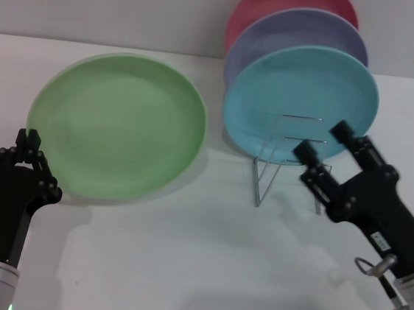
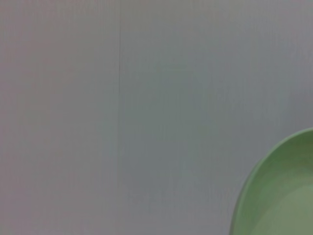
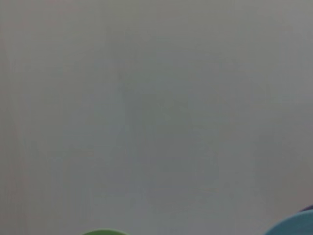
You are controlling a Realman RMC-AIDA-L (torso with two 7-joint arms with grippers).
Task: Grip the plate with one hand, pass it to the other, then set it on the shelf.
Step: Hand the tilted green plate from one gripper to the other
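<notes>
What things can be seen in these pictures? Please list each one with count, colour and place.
green plate: one, light green, held by the left gripper, left side.
turquoise plate: one, upright in the rack, front.
lavender plate: one, upright, behind the turquoise one.
pink plate: one, upright, rearmost.
wire rack: one, silver, right of centre.
table: one, white.
left gripper: black, at the green plate's near-left rim.
right gripper: black, open, before the rack.
</notes>
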